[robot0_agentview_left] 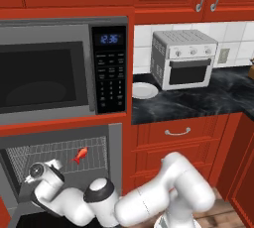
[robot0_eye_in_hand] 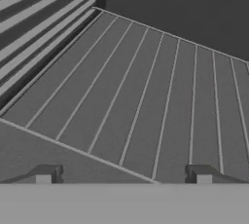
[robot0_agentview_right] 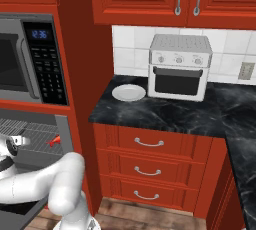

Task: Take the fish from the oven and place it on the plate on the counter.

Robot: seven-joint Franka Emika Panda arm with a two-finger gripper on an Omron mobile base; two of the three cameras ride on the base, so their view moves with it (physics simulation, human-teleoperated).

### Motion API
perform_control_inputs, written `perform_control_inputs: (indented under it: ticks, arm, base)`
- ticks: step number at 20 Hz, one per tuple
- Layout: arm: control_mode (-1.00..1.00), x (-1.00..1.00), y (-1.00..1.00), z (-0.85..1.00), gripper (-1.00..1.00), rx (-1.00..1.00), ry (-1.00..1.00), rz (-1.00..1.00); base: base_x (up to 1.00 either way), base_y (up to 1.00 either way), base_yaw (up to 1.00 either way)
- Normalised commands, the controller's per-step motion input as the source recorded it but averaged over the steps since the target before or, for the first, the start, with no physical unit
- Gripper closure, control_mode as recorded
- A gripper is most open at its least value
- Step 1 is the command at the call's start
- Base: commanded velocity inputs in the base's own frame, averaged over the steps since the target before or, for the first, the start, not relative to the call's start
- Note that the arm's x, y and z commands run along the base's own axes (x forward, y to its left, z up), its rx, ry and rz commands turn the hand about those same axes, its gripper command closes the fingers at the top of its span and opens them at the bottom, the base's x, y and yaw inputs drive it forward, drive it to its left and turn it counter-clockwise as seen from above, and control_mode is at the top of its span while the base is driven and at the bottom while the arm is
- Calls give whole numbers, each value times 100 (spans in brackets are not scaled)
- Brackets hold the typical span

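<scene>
Lying on the oven's [robot0_agentview_left: 59,142] wire rack, one red-orange fish [robot0_agentview_left: 80,155]; one round white plate [robot0_agentview_left: 144,90] near the bench's [robot0_agentview_left: 198,100] left edge. Right base view: same. Hand view: the tool [robot0_eye_in_hand: 123,175] gapes wide, empty, over thin parallel rack wires.

Both base views look forward and down from behind the arm, sharing the oven [robot0_agentview_left: 59,157] and surface [robot0_agentview_right: 165,111]. The hand view sits close over the oven's wire rack [robot0_eye_in_hand: 146,96].

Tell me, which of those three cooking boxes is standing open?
The oven at the bottom, below the microwave: its wire rack and the fish show. The toaster oven is shut.
</scene>
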Motion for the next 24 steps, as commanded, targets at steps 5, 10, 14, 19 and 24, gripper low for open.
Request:
perform_control_inputs:
  ticks: [5,10,14,19,24]
  arm:
    - [-100,-34,-20,-29,-100,-12,-7,28]
    - [-100,1,-16,-44,-100,-10,-4,24]
    - [-100,-29,-16,-99,-100,-1,-4,7]
    - [-100,-45,-10,-100,-100,0,-19,0]
    - [-100,-26,0,-83,-100,0,-45,0]
  base:
    - [0,0,0]
    - [0,0,0]
    - [0,0,0]
    - [0,0,0]
    - [0,0,0]
